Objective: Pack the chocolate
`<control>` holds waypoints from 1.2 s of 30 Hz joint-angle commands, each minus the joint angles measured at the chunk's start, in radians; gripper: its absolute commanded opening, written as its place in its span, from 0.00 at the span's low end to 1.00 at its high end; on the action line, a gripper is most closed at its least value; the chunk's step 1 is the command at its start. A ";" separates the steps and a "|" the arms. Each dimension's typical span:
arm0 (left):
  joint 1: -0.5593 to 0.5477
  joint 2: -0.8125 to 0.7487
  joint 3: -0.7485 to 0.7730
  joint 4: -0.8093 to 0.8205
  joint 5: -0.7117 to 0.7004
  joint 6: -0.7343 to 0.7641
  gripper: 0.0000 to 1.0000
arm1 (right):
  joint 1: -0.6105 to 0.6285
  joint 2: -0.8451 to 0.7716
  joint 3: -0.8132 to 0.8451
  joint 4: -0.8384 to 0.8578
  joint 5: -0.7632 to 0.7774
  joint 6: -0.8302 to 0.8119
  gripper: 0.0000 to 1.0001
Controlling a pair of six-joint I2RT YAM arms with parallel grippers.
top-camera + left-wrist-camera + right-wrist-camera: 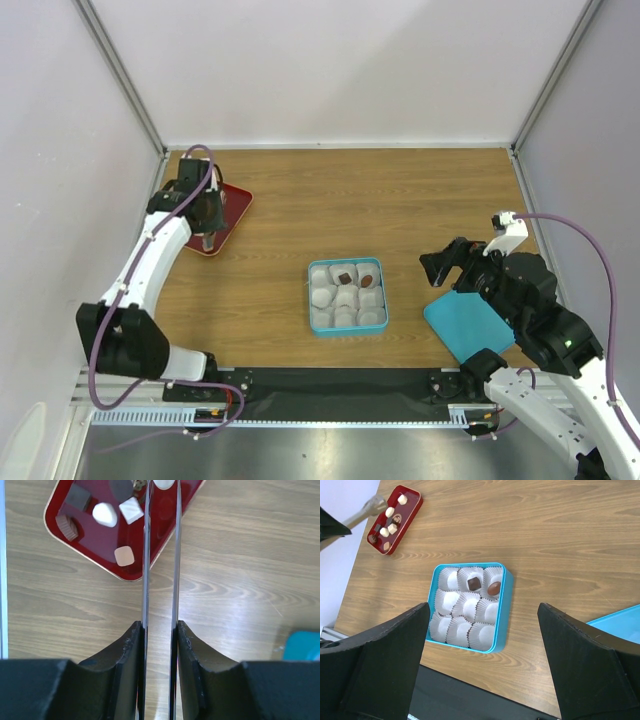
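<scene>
The chocolate lies in a red tray (238, 203) at the far left: a dark square (78, 495), a white round piece (104, 514), a white cube (131, 510), a tan piece (124, 556) and a brown cup-shaped piece (66, 526). My left gripper (160, 625) is shut on thin metal tongs (146, 555). The tong tips reach over the tray, on either side of a cream piece (163, 482). A blue box (506, 610) of white paper cups holds a dark square (473, 583) and a brown oval (494, 588). My right gripper (484, 607) is open and empty, above and right of the box.
The blue lid (465, 325) lies flat on the table under my right arm. The box (312, 300) sits mid-table near the front. White walls close in the left, right and far sides.
</scene>
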 commanded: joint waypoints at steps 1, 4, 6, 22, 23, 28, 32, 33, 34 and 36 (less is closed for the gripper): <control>-0.001 -0.079 0.059 -0.019 0.067 0.028 0.31 | -0.001 0.008 0.026 0.035 0.012 -0.005 0.96; -0.031 -0.115 0.051 -0.026 0.115 0.024 0.30 | -0.001 0.011 0.037 0.034 0.014 -0.005 0.96; -0.079 -0.137 0.039 -0.031 0.138 0.021 0.30 | -0.001 0.013 0.043 0.024 0.015 -0.007 0.96; -0.476 -0.280 -0.015 -0.129 0.283 -0.022 0.31 | -0.003 0.004 0.062 -0.020 0.075 -0.018 0.96; -0.487 -0.287 -0.023 -0.137 0.288 -0.021 0.31 | -0.001 0.004 0.062 -0.022 0.071 -0.010 0.96; -0.541 -0.342 -0.073 -0.174 0.291 -0.024 0.31 | -0.003 0.005 0.055 -0.026 0.044 0.008 0.96; -0.553 -0.381 -0.134 -0.164 0.307 -0.039 0.31 | -0.001 -0.001 0.051 -0.025 0.040 0.024 0.95; -0.556 -0.382 -0.144 -0.160 0.314 -0.039 0.31 | -0.001 -0.002 0.049 -0.025 0.038 0.025 0.95; -0.559 -0.387 -0.151 -0.155 0.320 -0.039 0.31 | -0.003 -0.007 0.048 -0.025 0.038 0.027 0.95; -0.564 -0.389 -0.170 -0.145 0.334 -0.041 0.31 | -0.001 -0.007 0.048 -0.028 0.040 0.028 0.95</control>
